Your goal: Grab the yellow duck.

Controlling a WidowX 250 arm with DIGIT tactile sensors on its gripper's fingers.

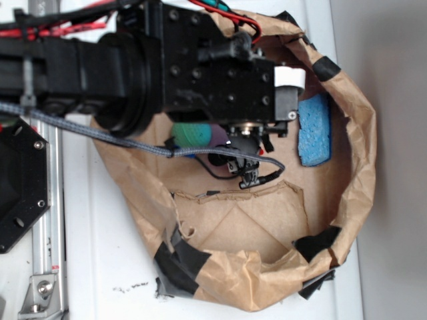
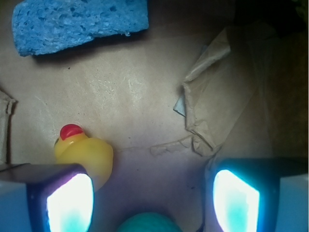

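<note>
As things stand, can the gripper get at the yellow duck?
Probably yes. The gripper is open, and the yellow duck lies uncovered on the paper just ahead of one finger, off-centre, so a small sideways shift seems needed.

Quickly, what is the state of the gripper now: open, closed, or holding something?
Gripper: open, holding nothing. The yellow duck sits just ahead of one jaw, not between the jaws.

Soft even daylight outside, wrist view dim, glowing overexposed pads point(image 2: 70, 203), blurred foreground, dark corner
</note>
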